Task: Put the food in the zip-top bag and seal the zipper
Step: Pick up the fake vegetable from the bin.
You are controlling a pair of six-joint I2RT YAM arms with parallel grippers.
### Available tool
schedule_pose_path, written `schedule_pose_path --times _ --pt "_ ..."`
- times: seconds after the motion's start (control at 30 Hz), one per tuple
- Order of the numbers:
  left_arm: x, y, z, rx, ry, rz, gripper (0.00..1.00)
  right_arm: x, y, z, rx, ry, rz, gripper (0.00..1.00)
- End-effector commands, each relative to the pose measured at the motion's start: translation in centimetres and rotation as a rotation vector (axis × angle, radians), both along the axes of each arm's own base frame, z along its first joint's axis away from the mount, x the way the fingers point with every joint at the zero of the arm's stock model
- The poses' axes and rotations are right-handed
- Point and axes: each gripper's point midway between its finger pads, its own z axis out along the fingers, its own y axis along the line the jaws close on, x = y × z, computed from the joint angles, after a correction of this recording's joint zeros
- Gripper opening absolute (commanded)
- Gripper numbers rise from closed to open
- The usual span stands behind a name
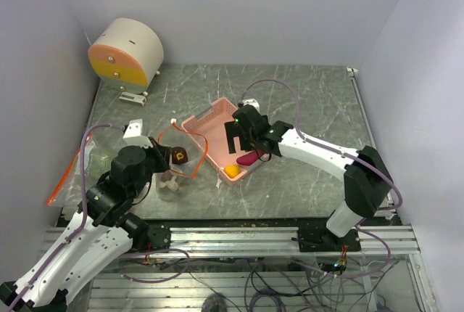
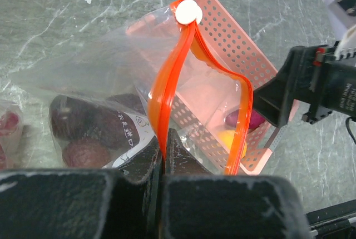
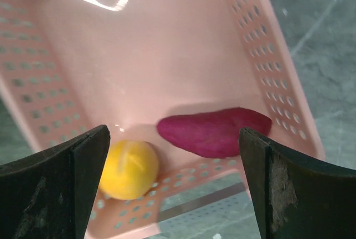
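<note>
The zip-top bag (image 2: 105,66) is clear and crinkly, and stands just left of the pink basket (image 2: 233,44). Its mouth gapes, framed by the orange-red zipper (image 2: 172,66) with a white slider (image 2: 188,12) at the far end. My left gripper (image 2: 165,137) is shut on the left side of the zipper (image 1: 194,154). Dark purple and red food (image 2: 83,130) lies inside the bag. My right gripper (image 3: 173,136) hangs open over the basket's near end (image 1: 240,144). Between its fingers, below them, lie a yellow-orange fruit (image 3: 129,168) and a magenta piece (image 3: 214,132).
A round cream and orange device (image 1: 127,52) stands at the back left. A second strip of orange with clear plastic (image 1: 64,175) lies at the table's left edge. An aluminium rail (image 1: 239,236) runs along the front. White walls close in the table.
</note>
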Motion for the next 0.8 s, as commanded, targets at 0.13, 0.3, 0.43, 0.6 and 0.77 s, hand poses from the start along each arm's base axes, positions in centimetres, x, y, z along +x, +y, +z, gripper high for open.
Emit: schedule_pose_path --times 0.13,0.3,0.43,0.6,0.77 --pt "0.2 -0.6 1.5 -0.020 -0.048 -0.028 0.07 -1.0 -3.0 -5.0 -0.110 0.161 -0.086 1.00" --pt "0.3 -0.6 1.3 -0.019 -0.049 -0.030 0.07 -1.6 -3.1 -7.8 -0.158 0.240 -0.085 1.00" --pt "0.3 -0.7 1.1 -0.018 -0.044 -0.031 0.07 -1.9 -3.5 -9.6 -0.191 0.267 -0.094 1.00" --pt "0.4 -0.8 0.9 -0.015 -0.037 -0.032 0.07 -0.9 -3.5 -10.0 -0.209 0.235 -0.108 1.00" --pt "0.4 -0.8 0.9 -0.015 -0.033 -0.030 0.07 0.5 -1.6 -8.5 -0.162 0.183 -0.061 0.89"
